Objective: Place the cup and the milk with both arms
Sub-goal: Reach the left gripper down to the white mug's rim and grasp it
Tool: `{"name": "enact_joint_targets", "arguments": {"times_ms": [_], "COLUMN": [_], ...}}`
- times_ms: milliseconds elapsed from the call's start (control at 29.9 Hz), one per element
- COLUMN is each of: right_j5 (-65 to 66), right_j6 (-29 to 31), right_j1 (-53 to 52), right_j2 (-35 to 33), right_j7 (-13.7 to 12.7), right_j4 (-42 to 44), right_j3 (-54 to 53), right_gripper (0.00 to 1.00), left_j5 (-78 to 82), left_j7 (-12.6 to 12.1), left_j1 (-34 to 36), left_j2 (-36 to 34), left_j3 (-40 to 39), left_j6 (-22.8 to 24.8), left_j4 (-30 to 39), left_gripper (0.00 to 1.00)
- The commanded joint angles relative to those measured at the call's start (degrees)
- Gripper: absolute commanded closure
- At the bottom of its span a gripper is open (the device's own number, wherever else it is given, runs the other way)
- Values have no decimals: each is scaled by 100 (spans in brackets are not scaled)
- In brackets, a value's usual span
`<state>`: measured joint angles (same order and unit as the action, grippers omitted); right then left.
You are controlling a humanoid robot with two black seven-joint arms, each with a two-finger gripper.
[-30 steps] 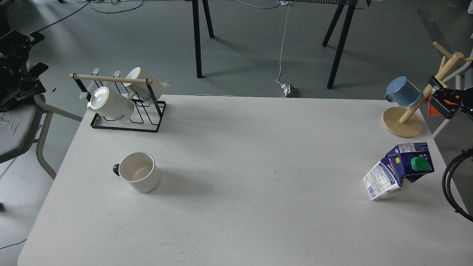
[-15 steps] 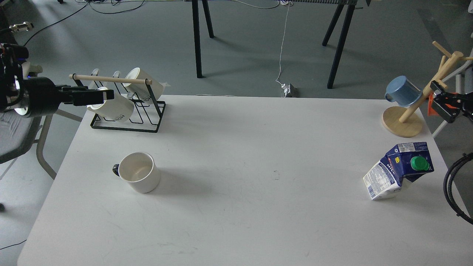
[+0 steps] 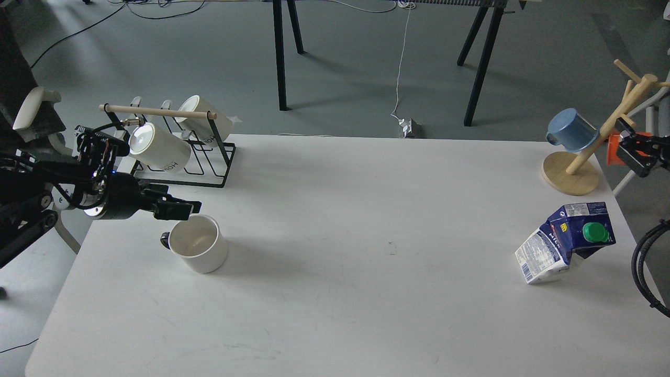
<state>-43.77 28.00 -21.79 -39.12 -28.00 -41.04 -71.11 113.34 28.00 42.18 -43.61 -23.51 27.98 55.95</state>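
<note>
The cup (image 3: 199, 244), a plain white mug with a small black handle on its left and a cream inside, stands upright on the left part of the white table (image 3: 345, 220). My left gripper (image 3: 189, 209) reaches in from the left, its fingers pointing right just above the cup's far rim; it looks open and holds nothing. The milk (image 3: 565, 242), a dented carton with a dark blue top and a green cap, leans at the table's right edge. My right gripper (image 3: 634, 152), black, hovers off the right edge behind the milk; its fingers cannot be told apart.
A black wire rack (image 3: 180, 157) with a wooden bar holds two white "HOH" mugs at the back left. A wooden mug tree (image 3: 576, 170) with a blue cup (image 3: 571, 131) stands at the back right. Black cables (image 3: 641, 262) hang off the right edge.
My left arm has come in from the far left and dropped from in front of the rack down to the cup's rim. My right gripper has drifted slightly right and down. Cup and milk have not moved.
</note>
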Motion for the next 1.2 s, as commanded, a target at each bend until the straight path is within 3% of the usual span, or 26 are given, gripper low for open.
{"name": "enact_joint_targets", "arguments": {"times_ms": [0, 435, 602, 669, 803, 903, 1003, 1070, 1171], "right_j5": [0, 9, 9, 9, 9, 9, 9, 9, 9], "right_j6": [0, 0, 0, 0, 0, 0, 0, 0, 0], "right_j1": [-1, 8, 35, 61, 70, 96, 105, 105, 122], "right_j2": [1, 1, -7, -16, -16, -16, -16, -16, -16], "right_j7": [0, 0, 0, 0, 0, 0, 0, 0, 0], "right_j4": [-1, -1, -1, -1, -1, -1, -1, -1, -1], "right_j3": [0, 18, 18, 9, 9, 9, 9, 9, 9], "right_gripper": [1, 1, 1, 1, 1, 1, 1, 1, 1], "left_j5": [30, 21, 4, 13, 21, 21, 21, 4, -14], "left_j7": [0, 0, 0, 0, 0, 0, 0, 0, 0], "left_j1": [-166, -385, -447, -491, -553, -553, -544, -544, -535], "left_j2": [54, 335, 379, 388, 388, 379, 371, 370, 362], "left_j3": [5, 5, 5, 5, 83, 250, 391, 409, 400], "left_j6": [2, 2, 2, 2, -187, -486, -645, -732, -1232], "left_j4": [-198, -479, -523, -523, -515, -523, -515, -523, -515], "left_gripper": [1, 2, 12, 18, 41, 69, 82, 98, 100]}}
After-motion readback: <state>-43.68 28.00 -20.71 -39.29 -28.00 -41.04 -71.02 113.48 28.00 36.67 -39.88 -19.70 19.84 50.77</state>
